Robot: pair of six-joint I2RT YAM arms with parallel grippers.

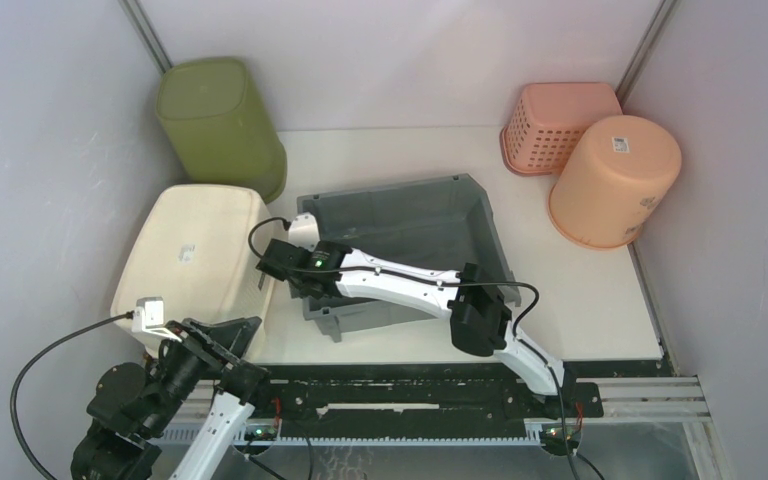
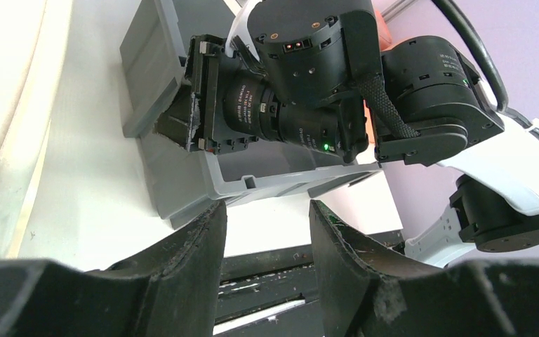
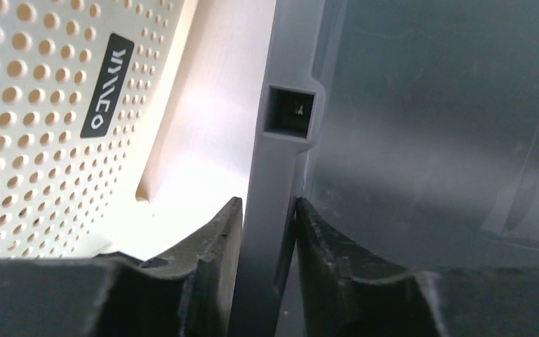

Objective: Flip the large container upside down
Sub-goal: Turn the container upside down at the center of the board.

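Two arms, one working: right gripper jaws clamped on near-left rim of grey container, upright at centre of surface. Left gripper jaws apart, empty. Grasp step, I judge; next I'd lift rim & roll it over.

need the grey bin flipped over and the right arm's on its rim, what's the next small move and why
Probably raise the right gripper a little to tip that side of the grey bin up. Its jaws look closed on the bin's left rim, and the bin sits open side up. The left gripper hangs open, holding nothing.
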